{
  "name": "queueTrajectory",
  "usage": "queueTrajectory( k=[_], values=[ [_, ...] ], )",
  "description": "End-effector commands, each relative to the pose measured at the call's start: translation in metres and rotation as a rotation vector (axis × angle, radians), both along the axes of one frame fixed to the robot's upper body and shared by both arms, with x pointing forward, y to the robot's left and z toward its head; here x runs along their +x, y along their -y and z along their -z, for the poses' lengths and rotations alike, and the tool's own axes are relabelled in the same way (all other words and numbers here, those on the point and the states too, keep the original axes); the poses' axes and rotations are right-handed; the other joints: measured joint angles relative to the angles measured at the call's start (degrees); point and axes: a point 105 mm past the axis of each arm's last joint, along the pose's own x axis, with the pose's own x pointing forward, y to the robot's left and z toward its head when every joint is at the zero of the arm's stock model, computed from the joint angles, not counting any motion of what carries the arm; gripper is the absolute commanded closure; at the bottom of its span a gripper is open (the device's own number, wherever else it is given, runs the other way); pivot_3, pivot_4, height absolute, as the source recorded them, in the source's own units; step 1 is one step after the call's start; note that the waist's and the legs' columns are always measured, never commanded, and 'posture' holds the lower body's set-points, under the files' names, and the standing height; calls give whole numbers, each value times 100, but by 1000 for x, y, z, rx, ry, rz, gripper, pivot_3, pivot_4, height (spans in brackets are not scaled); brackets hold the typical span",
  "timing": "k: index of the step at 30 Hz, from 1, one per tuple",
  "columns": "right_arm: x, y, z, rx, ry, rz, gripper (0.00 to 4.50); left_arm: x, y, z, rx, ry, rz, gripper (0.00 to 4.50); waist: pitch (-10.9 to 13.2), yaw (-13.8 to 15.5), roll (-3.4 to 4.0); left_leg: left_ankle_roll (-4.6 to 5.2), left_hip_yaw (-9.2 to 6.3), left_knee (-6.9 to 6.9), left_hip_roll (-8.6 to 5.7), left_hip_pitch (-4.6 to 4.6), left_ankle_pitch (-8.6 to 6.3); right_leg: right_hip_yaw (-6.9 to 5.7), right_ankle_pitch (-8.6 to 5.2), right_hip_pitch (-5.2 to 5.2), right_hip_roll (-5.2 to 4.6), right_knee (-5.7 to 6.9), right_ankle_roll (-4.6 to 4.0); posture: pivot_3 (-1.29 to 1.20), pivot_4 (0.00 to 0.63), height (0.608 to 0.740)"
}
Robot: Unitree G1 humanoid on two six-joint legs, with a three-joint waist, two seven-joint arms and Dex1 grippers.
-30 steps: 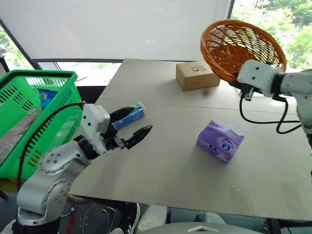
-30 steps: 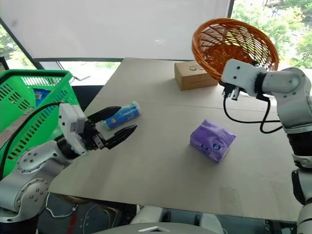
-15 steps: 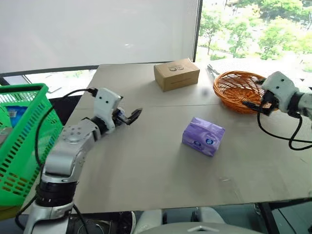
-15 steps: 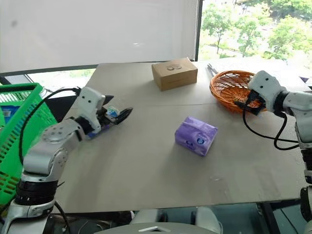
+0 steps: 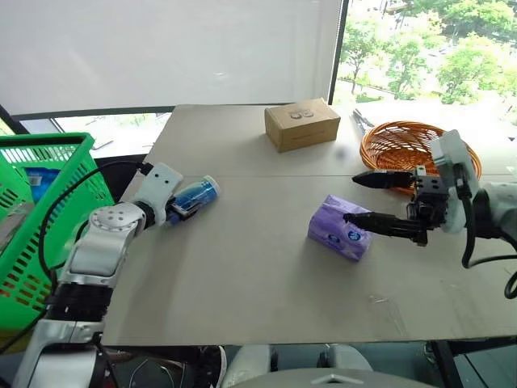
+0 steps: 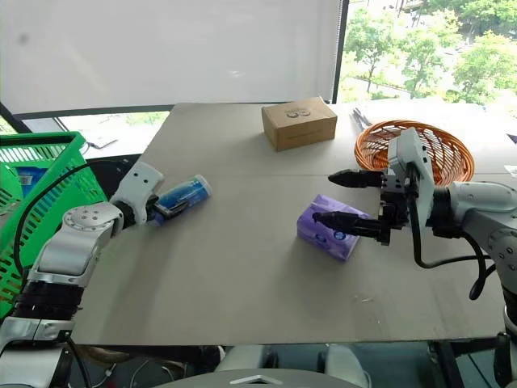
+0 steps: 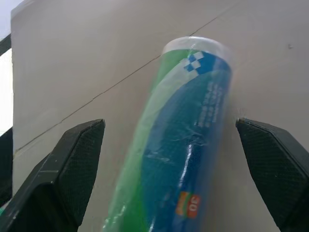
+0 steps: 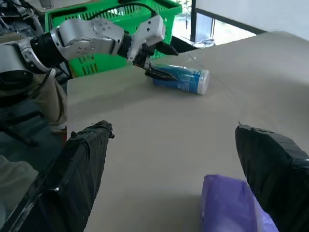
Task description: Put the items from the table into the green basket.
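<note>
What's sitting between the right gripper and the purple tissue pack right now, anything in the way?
Nothing visible. The right gripper is open, fingers spread higher than the purple tissue pack, with only air between them.

— What did my claws meet on that table?
— A matt, smooth grey-beige top. At left, the blue packet wore glossy, crinkled clear plastic.
— And my fingers?
— Black, with a fine cross-hatched texture. The purple pack looked soft and shiny; the green basket was hard plastic, the orange bowl woven wicker.
</note>
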Motion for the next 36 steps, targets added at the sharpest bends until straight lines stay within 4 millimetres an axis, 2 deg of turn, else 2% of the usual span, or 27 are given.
queueTrajectory(
  k=[1,3,7,11,14,16,18,19,21,22,23,24,26,28,29,30,32,36],
  values=[
    [-1,3,6,-70,40,41,71,1,-18,9,39,-105,22,0,-1,-7,0,0,2,0,-1,-6,0,2,0,-8,-1,2,0,23,0,740],
    [-2,5,12,-92,32,44,71,2,-25,18,3,-183,10,0,-1,-29,1,0,3,0,0,-5,0,2,0,-10,-1,3,0,20,0,740],
    [-4,2,12,-81,37,26,71,5,-25,27,-58,-273,45,0,-2,-76,-3,0,3,4,-1,-9,0,1,0,-10,-1,4,0,34,0,740],
    [-1,-5,8,-53,51,21,71,7,-32,40,-22,-394,47,0,-4,-104,-5,1,2,7,-3,-11,1,-2,1,-11,0,5,1,29,0,740],
    [0,-5,10,-65,63,29,0,11,-24,38,-73,-406,87,797,-6,-115,-5,1,3,8,-5,-11,1,-2,1,-10,0,6,2,8,0,740],
    [-1,-4,10,-64,64,31,0,13,-19,35,-96,-395,108,1762,-8,-123,-1,2,3,9,-5,-12,1,-1,1,-10,-1,7,2,8,0,740],
    [-1,-5,10,-62,70,34,0,19,-18,30,-120,-338,95,2153,-9,-119,-1,2,2,9,-5,-12,1,-1,1,-10,-1,7,2,8,0,740],
    [0,-6,9,-61,81,31,0,25,-16,20,-130,-260,100,2176,-9,-114,-1,2,2,10,-5,-12,1,-2,1,-10,-1,7,2,2,0,740],
    [2,-12,4,-44,119,22,0,45,-19,-20,-115,-6,52,2239,-8,-111,-3,2,0,15,-5,-14,1,-3,1,-10,-2,11,3,4,0,740],
    [4,-14,0,-35,137,18,0,53,-27,-44,-118,119,-20,2239,-4,-107,-9,2,-4,18,-4,-16,1,-6,2,-10,-2,12,3,8,0,740],
    [4,-21,-9,4,154,-2,0,58,-38,-76,-124,262,-101,2239,6,-120,-25,2,-10,28,-3,-24,1,-12,2,-14,-2,16,4,16,0,740],
    [5,-28,-18,45,171,-24,0,57,-49,-103,-140,369,-180,2239,27,-155,-76,2,-18,45,0,-40,1,-20,2,-25,1,27,4,39,0,740],
    [6,-40,-32,117,196,-58,0,48,-74,-146,-110,548,-316,2239,22,-211,-109,-1,-19,76,1,-94,1,-18,2,-83,7,73,4,62,0,740],
    [8,-48,-41,172,207,-86,0,31,-100,-171,-84,634,-441,2239,15,-307,-121,-13,-16,92,-1,-121,8,-15,2,-113,8,90,4,83,0,740],
    [9,-51,-44,197,208,-99,0,20,-116,-181,-82,670,-515,2239,15,-350,-121,-27,-10,91,-2,-120,15,-12,2,-113,8,89,5,91,0,740],
    [13,-54,-46,207,210,-106,0,0,-141,-190,-60,701,-631,2239,15,-368,-120,-27,4,84,-4,-110,13,-3,2,-113,6,93,5,108,0,740],
    [18,-56,-47,211,217,-110,0,-26,-171,-197,-8,734,-776,2239,15,-429,-119,-26,19,66,-13,-92,12,7,2,-113,-3,95,5,131,0,740],
    [23,-60,-54,255,229,-128,0,-69,-209,-189,49,729,-988,2239,15,-279,-117,-25,16,55,-19,-74,12,0,2,-107,-8,100,5,148,0,740]
  ],
)
